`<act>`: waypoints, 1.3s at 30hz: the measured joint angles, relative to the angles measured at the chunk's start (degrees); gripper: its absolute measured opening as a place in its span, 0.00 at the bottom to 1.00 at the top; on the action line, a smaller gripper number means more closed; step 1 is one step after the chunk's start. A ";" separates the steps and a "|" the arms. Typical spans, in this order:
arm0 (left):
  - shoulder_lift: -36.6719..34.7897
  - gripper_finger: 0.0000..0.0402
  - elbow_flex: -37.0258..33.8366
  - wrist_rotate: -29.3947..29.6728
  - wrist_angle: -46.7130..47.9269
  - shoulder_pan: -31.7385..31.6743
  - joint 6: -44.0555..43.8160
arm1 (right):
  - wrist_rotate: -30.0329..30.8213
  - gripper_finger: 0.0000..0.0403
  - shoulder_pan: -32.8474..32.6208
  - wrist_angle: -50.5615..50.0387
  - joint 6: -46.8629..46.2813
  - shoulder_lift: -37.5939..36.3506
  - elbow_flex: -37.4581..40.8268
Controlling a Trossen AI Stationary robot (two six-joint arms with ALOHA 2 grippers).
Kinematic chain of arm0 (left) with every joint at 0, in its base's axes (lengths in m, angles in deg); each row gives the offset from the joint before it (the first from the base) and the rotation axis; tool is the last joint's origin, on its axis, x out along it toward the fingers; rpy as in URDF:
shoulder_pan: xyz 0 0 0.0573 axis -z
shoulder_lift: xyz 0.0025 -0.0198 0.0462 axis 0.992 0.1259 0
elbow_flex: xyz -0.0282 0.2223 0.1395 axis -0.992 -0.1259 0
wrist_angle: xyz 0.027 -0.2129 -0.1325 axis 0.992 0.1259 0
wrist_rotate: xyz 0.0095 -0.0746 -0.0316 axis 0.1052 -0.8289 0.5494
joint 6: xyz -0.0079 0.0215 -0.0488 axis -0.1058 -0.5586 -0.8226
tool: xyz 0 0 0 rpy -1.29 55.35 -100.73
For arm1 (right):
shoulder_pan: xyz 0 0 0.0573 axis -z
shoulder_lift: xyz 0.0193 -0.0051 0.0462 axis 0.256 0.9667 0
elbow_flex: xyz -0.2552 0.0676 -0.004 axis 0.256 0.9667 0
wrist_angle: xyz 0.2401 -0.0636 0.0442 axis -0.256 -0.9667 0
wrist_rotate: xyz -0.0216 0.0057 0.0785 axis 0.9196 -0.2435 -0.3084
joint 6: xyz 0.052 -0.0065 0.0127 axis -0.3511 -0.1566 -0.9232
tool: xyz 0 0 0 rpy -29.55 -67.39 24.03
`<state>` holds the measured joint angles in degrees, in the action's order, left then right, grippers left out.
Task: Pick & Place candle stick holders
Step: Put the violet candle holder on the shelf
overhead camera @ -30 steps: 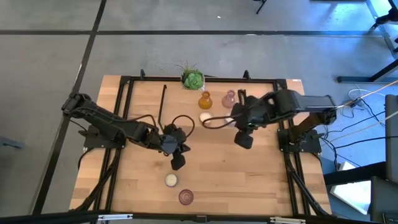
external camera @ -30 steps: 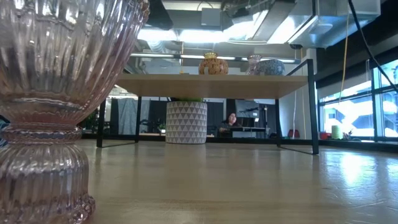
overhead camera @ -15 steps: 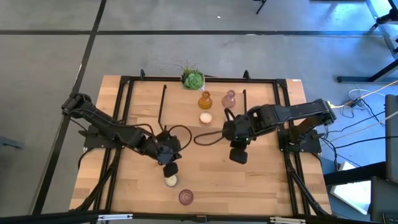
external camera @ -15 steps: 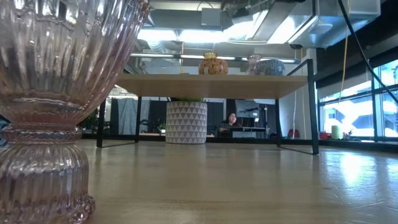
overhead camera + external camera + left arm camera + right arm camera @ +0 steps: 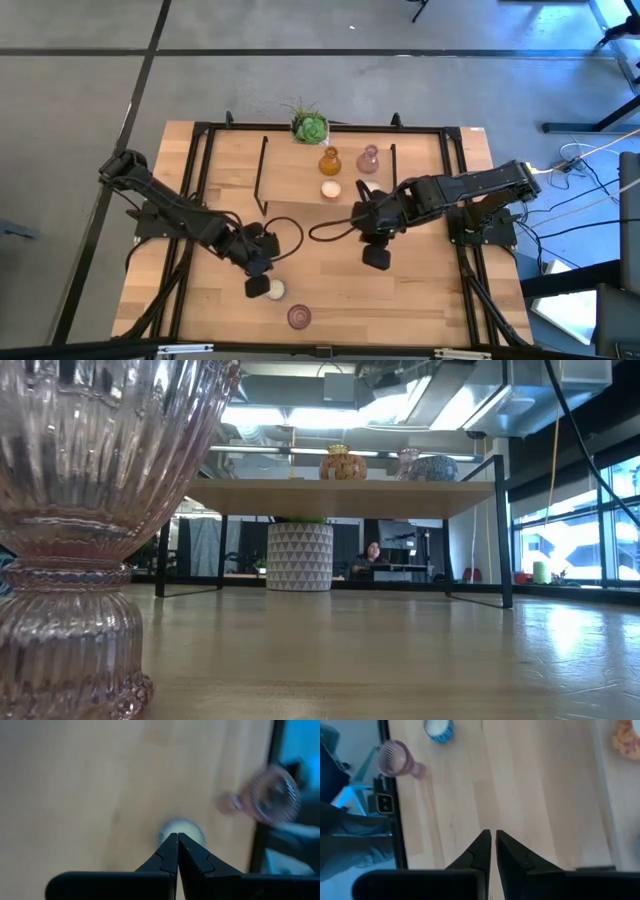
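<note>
From the high view my left gripper (image 5: 256, 287) sits low near the table's near edge, fingers pressed together with nothing between them, just beside a low cream-white holder (image 5: 275, 290); a pinkish-purple glass holder (image 5: 299, 317) lies a bit nearer and to the right, close to the near edge; my right gripper (image 5: 376, 257) is mid-table, fingers nearly closed with only a thin slit, holding nothing; open bare wood (image 5: 430, 290) around it to the near right, plenty of room; far side is crowded: amber glass holder (image 5: 329, 160), second pinkish-purple holder (image 5: 368, 159), another cream-white holder (image 5: 331, 189) just in front of the amber one, green spiky plant (image 5: 310, 127) at the far edge; black frame rails (image 5: 262, 172) run along the sides and into the surface on the left; left wrist view shows what the overhead can't: the fingers (image 5: 169, 854) meet tip to tip, pointing right at the cream holder (image 5: 182, 830), with the pink glass one (image 5: 267, 796) standing upright beyond; right wrist view shows its own narrow gap, plus that same pink holder (image 5: 397, 759) and cream one (image 5: 439, 729) far off; low view only gives a huge close pink ribbed glass holder (image 5: 90, 510) at left and the room behind, with a person seated far back (image 5: 372, 552); no arms there.
</note>
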<state>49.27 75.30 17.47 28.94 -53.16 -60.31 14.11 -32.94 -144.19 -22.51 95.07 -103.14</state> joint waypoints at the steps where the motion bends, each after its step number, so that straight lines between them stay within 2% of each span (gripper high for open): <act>1: -0.01 0.01 0.00 -1.83 0.01 0.46 -0.11 | -0.05 0.08 0.00 0.66 -0.03 0.00 0.00; 7: -0.01 0.01 0.00 -8.86 0.00 3.87 0.15 | 0.27 0.08 0.00 2.55 -3.23 0.00 0.00; 15: 0.01 0.01 -0.18 -4.53 -1.96 6.12 -4.29 | 1.13 0.08 0.00 3.93 -5.98 0.00 0.54; 19: 0.18 0.01 -2.08 -5.36 -8.48 6.29 -9.26 | -0.87 0.08 -0.33 4.46 -10.65 0.02 3.23; 22: 1.32 0.02 -2.25 -5.93 -9.77 6.93 -12.82 | -1.73 0.08 -2.03 5.23 -14.38 0.02 5.88; 26: 3.74 0.05 -2.32 -9.90 -12.58 7.21 -18.54 | -2.84 0.15 -5.95 7.79 -17.83 0.02 8.49; 33: 11.24 0.17 -1.16 -12.38 -29.86 7.17 -26.16 | 0.57 0.35 -15.64 8.65 -24.14 0.04 10.03; 37: 13.86 0.22 2.90 -12.06 -29.04 7.01 -25.99 | 5.02 0.43 -21.61 8.18 -28.27 0.04 10.03; 39: 13.92 0.23 4.94 -9.38 -27.65 6.74 -24.41 | 7.75 0.45 -24.32 7.93 -30.02 0.04 10.03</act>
<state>63.19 80.23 8.09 1.28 -46.42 -84.72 21.87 -57.26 -136.26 -52.53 95.11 -93.10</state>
